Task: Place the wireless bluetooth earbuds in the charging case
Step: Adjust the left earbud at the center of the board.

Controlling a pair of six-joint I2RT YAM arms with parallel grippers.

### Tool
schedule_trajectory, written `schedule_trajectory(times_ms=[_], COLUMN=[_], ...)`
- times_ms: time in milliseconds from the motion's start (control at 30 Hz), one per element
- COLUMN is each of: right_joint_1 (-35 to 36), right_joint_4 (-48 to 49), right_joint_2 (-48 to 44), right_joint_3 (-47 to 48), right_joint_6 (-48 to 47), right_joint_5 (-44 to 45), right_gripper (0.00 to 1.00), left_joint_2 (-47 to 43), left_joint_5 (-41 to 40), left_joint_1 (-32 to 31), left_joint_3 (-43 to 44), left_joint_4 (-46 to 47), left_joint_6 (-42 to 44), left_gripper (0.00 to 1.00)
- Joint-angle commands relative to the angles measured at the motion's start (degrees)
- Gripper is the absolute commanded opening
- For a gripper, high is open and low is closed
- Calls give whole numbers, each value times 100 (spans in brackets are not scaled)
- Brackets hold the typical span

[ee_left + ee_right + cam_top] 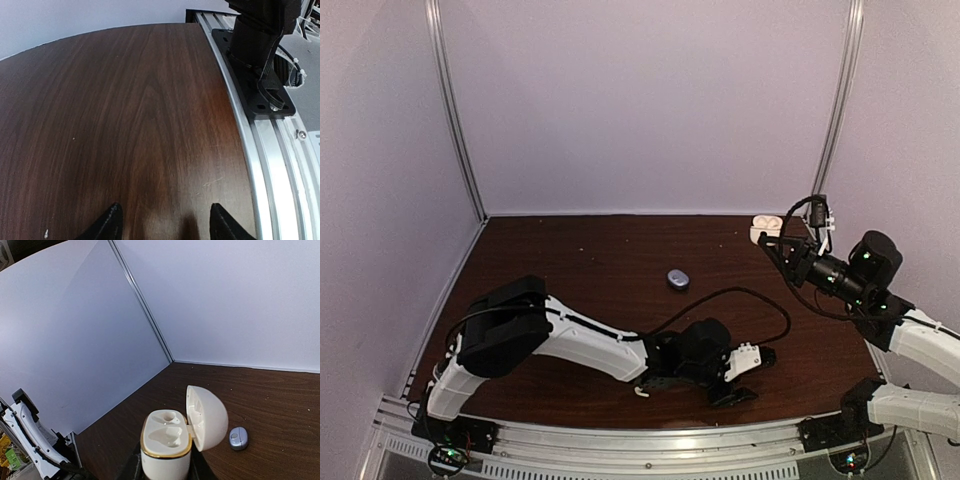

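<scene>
Above and behind the arms, at the far right corner of the desk (600, 250): white charging case (766, 227) at the tip of the right claw (773, 239). Near the middle, well apart from it, a small grey-blue case (677, 278), shut. Along the near edge, left claw (750, 376) low over the wood. Just beside its forearm, a white hooked bit (641, 391), possibly one of the earbuds, too small to tell. From the left wrist: left claw (167, 225) with fingertips spread apart, nothing between, only bare wood ahead. From the right wrist: right claw (166, 467) clamped on the lower body of the charging case (165, 442), lid open on its right-hand hinge, both wells inside the gold rim empty; grey-blue case (239, 438) beyond on the desk. On handling, by judgement: earbuds light, hard, glossy, prone to slip or flick away; best pinched gently across the stem or the widest part. Case shell smooth and rounded, hinge the weak point, so grip best on the base, never the lid.
</scene>
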Motion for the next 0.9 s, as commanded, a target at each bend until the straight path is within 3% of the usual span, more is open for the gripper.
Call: schedule_trajectory(times_ms=[0,233,533,700,867], right_joint_1=[-45,-46,-54,-65,-72], right_joint_4=[107,122,100,170,212], right_joint_2=[-84,-96,-109,-87,-66], right_joint_3=[-71,-105,-131,-158,-208], right_joint_6=[57,84,68,92,114], right_joint_5=[-51,-69,-102,-133,-171], right_gripper=[0,0,1,1,1], left_joint_2=[159,135,-592,-1079,-1606], left_joint_5=[-557,-1554,-1985,-1488,25], left_joint_1=[-72,-72,219,572,903], left_joint_3=[281,190,-1017,-1862,-2837], left_joint_4=[-213,-761,-564,-59,1018], left_joint_6=[-259,-255,-386,-194,308], left_gripper=[61,60,58,55,54])
